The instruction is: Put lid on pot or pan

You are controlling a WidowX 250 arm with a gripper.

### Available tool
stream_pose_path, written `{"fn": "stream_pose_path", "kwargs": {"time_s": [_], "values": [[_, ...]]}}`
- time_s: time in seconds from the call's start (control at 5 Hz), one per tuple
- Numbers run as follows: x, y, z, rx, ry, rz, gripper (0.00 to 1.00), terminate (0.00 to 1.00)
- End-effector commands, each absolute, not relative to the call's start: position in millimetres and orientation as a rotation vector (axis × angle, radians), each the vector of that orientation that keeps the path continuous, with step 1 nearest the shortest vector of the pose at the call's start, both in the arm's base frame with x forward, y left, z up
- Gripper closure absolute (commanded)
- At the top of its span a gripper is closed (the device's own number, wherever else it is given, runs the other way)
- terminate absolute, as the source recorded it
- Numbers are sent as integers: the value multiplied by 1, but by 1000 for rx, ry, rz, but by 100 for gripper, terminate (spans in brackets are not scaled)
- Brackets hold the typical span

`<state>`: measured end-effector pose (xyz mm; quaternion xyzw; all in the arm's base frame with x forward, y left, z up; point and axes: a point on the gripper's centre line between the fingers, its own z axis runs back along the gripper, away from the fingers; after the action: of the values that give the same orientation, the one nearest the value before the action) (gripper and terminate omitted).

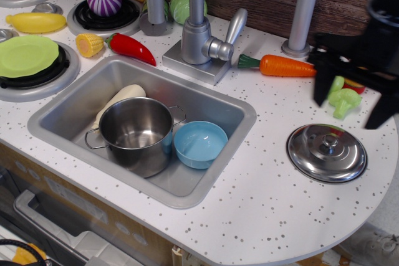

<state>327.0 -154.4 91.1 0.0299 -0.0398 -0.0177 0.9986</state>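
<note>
The steel lid [326, 152] with a small centre knob lies flat on the white speckled counter at the right. The shiny steel pot [136, 133] with wire loop handles stands uncovered in the sink [68, 99], left of a light-blue bowl [199, 144]. My black gripper [350, 109] hangs open at the right edge, above and just behind the lid, its two fingers [322, 86] spread wide. It holds nothing.
A carrot [283, 66], green vegetables [343, 101] and the tap [201, 35] sit behind the lid and sink. A lime-green plate [26, 55], banana, corn and red pepper [131, 48] lie on the left by the stove burners. A pale object [122, 99] lies behind the pot.
</note>
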Motion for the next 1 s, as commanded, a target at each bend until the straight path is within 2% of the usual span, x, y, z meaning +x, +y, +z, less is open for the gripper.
{"fn": "stream_pose_path", "kwargs": {"time_s": [0.0,0.2,0.8], "values": [[353,-165,88,-4,-146,-26,0,0],[362,-164,74,-2,-178,-28,0,0],[354,-152,53,-14,-206,-41,0,0]]}}
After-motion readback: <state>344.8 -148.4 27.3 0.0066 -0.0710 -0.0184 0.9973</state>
